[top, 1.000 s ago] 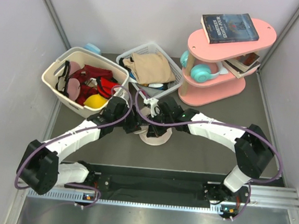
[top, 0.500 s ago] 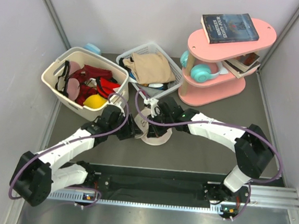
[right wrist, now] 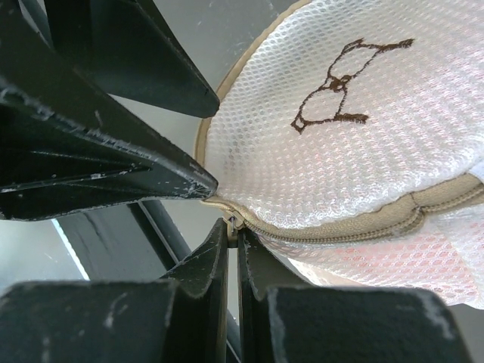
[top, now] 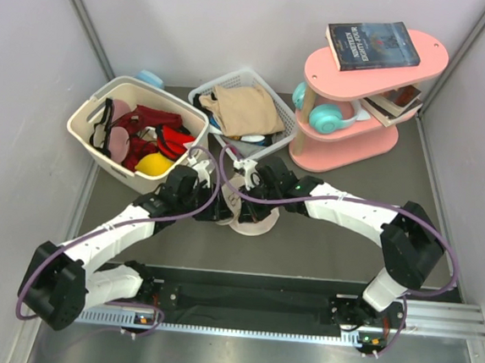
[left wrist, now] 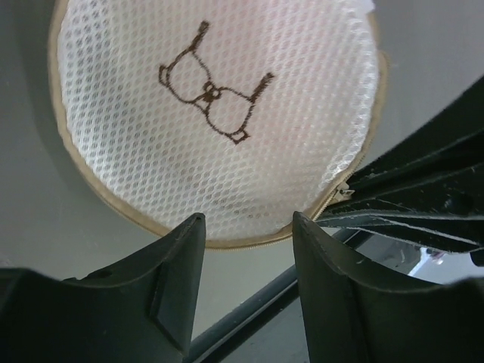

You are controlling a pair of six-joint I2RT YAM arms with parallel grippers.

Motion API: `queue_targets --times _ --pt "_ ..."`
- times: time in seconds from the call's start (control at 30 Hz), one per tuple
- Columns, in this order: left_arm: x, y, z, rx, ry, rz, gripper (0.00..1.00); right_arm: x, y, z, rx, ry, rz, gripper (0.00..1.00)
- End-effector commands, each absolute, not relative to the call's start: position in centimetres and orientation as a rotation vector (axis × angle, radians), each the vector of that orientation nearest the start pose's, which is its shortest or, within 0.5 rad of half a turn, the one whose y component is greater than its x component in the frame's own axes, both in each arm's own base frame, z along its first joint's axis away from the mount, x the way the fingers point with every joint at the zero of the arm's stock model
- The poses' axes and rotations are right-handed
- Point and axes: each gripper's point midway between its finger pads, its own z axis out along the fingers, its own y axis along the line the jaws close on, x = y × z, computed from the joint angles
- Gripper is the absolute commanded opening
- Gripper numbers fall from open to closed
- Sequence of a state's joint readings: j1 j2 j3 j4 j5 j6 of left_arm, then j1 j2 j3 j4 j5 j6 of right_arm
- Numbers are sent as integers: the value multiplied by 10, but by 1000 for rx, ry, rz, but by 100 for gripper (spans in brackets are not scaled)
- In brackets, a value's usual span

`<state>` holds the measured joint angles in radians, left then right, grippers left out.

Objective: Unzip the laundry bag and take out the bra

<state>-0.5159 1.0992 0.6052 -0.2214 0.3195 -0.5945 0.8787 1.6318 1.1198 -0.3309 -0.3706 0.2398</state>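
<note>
Bag lay mid-worktop, logo side up, right gripper pinched tight on the zip pull at its rim, zip closed beside the pull, left gripper half spread, empty, just beside the bag's edge

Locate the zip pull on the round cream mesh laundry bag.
Right wrist view: the small metal zip pull sits at the round cream mesh laundry bag's lower-left rim, pinched in the shut right gripper, just under the left gripper's dark fingers.
</note>
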Motion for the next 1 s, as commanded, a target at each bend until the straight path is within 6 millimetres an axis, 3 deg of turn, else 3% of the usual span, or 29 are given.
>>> queue_targets --times 0.0,0.37,0.63,0.73,0.83,0.97 --pt "229 -227 140 258 2271 -973 54 207 364 122 -960 2316 965 0" --pt "220 -234 143 360 2241 -1004 52 209 363 120 -953 2328 958 0" --pt "231 -238 125 365 2293 -943 47 209 363 121 -954 2330 963 0" --pt "236 -242 124 374 2305 -928 34 208 362 120 -955 2332 960 0" --pt "239 -241 118 380 2337 -900 3 210 361 120 -947 2337 954 0" --pt "237 -238 112 382 2362 -873 0 218 351 119 -910 2354 933 0"
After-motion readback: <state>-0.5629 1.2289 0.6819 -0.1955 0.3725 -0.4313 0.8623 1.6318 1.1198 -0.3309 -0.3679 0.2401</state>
